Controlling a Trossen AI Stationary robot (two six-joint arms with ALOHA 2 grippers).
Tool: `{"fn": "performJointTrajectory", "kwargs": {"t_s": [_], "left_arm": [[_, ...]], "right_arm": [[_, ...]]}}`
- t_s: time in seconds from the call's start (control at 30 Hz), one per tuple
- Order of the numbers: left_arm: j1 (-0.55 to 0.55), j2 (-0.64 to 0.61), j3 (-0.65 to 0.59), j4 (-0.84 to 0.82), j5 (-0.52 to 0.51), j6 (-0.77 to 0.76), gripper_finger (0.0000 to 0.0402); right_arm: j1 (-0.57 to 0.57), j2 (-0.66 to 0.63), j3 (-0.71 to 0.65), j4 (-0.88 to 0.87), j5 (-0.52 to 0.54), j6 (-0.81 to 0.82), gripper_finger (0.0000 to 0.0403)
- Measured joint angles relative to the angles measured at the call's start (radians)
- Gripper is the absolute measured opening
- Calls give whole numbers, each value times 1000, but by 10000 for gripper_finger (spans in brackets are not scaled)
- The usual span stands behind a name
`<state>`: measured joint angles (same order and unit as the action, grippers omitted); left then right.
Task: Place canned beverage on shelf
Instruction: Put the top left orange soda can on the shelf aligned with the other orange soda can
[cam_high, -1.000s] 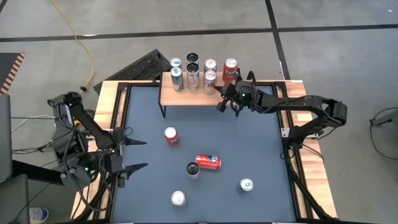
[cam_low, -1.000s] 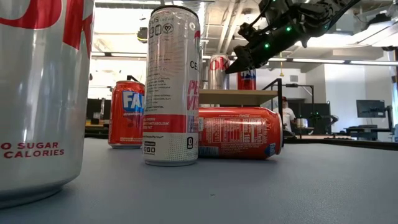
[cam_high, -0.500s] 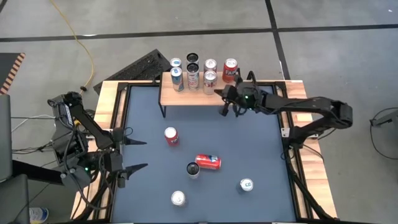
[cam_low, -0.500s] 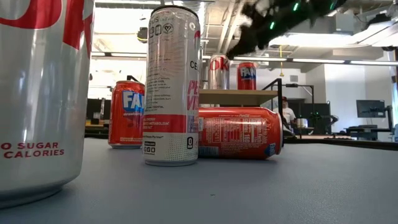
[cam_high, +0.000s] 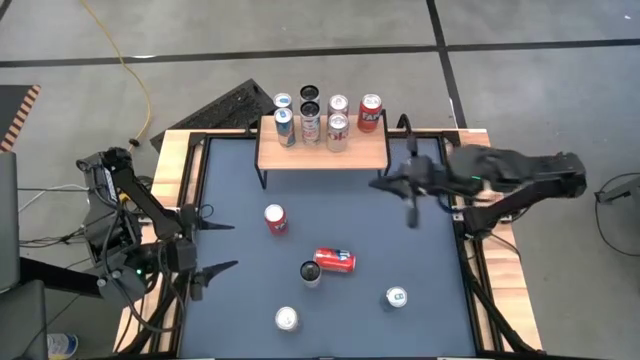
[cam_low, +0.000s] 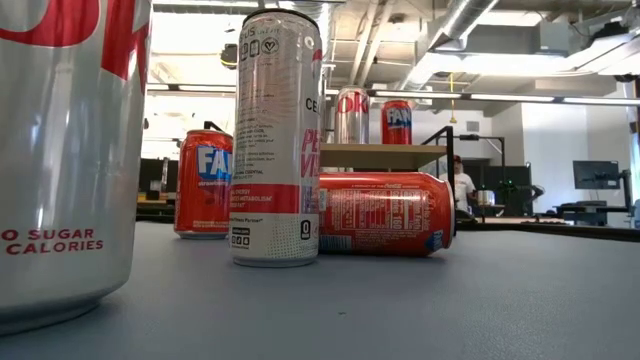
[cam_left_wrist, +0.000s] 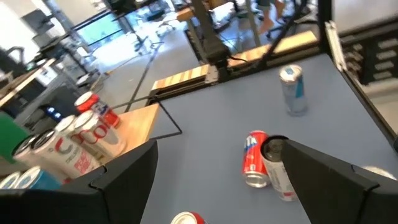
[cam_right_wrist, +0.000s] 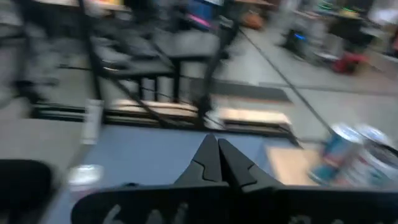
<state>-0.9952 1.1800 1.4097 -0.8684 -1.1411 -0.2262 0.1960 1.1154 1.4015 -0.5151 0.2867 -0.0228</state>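
Arms first: the right arm reaches in from the bench's right edge, stretched nearly level, its right end effector (cam_high: 393, 187) hanging over the blue surface just off the shelf's right end, touching nothing. In the right wrist view its two dark fingers (cam_right_wrist: 214, 163) are pressed together to a point, with nothing between them. The left arm is folded back at the bench's near left corner, and the left end effector (cam_high: 215, 248) has its fingers spread wide and holds nothing; the left wrist view shows both fingers (cam_left_wrist: 326, 174) far apart with cans on the bench beyond them.

The shelf (cam_high: 322, 152), a light wooden rectangular top on thin black legs, stands against the middle of the bench's far edge. Seven cans stand upright in a cluster toward its back edge, among them a red can (cam_high: 370, 112) at the right end and a blue-and-silver can (cam_high: 285, 125) at the left.

On the bench (cam_high: 420, 260), a red-and-white can (cam_high: 275, 218) stands upright left of centre. Nearer the front edge, a red can lying on its side (cam_high: 335, 260) rests just beside a tall slim can (cam_high: 311, 272), which stands upright. A silver can (cam_high: 287, 319) stands near the front edge, and a can with blue markings (cam_high: 396, 297) stands toward the near right corner. All are smooth metal cylinders; the bench surface is matte dark blue with a pale wooden border.
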Motion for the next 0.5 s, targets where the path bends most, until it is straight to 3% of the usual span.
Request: {"fn": "performJointTrajectory", "kwargs": {"t_s": [0.13, 0.27, 0.37, 0.5], "left_arm": [[18, 0, 0, -2, -16, -58, 330], [40, -1, -28, 2, 10, -67, 330], [63, 0, -66, 9, 11, -62, 330], [102, 0, -105, 27, 19, -75, 330]], "right_arm": [[165, -13, 76, -90, 0, 13, 8], [298, -28, 62, -238, 15, 157, 10], [396, -29, -2, -299, 110, 293, 5], [503, -28, -116, -257, 245, 418, 1]]}}
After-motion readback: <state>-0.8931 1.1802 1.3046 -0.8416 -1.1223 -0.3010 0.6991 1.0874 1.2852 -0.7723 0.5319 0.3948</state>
